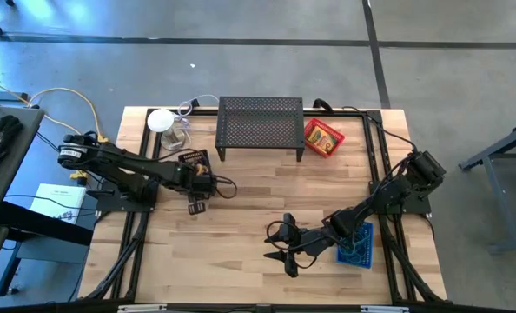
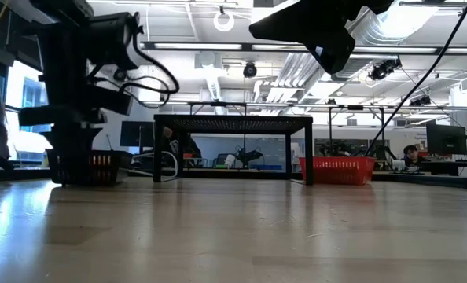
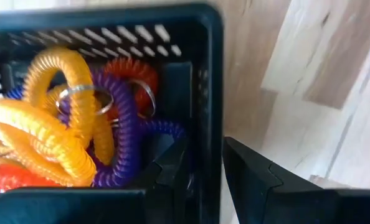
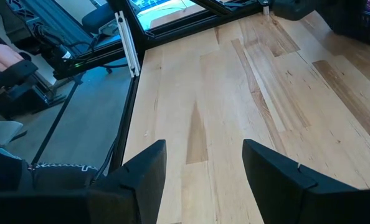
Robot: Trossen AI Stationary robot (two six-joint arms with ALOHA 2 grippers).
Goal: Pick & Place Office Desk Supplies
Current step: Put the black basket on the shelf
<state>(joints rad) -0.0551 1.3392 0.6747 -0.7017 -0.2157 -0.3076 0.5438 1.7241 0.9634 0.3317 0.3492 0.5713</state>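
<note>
High view first: the left gripper [image 1: 196, 184] sits at about nine o'clock from the table's centre, right at the black mesh tray [image 1: 194, 163]; the left wrist view shows its two dark fingers [image 3: 172, 168] straddling the tray's near wall, one inside and one outside, not yet closed on that wall as far as I can judge. Inside the tray lie coiled rings, yellow-orange [image 3: 60, 134], purple [image 3: 119, 137] and red [image 3: 130, 73], tangled together, some with a metal split ring.

The right gripper [image 1: 286, 252] hangs over bare wood at roughly five o'clock; in the right wrist view its fingers [image 4: 144, 171] stand apart with nothing between them, only planks of the table [image 4: 235, 106] below. Just beside that arm, further toward four o'clock, lies the blue mesh tray [image 1: 357, 244] with small items in it that I cannot make out. The red mesh tray [image 1: 323, 137] rests at one o'clock, beside the black perforated stand [image 1: 260, 126], with something yellow inside. A white-topped glass object [image 1: 165, 124] stands at eleven o'clock.

Progress, as I judge it: no supplies lie loose on the wood, so sorting looks largely done; what seems left is moving the black tray, perhaps the others too.
</note>
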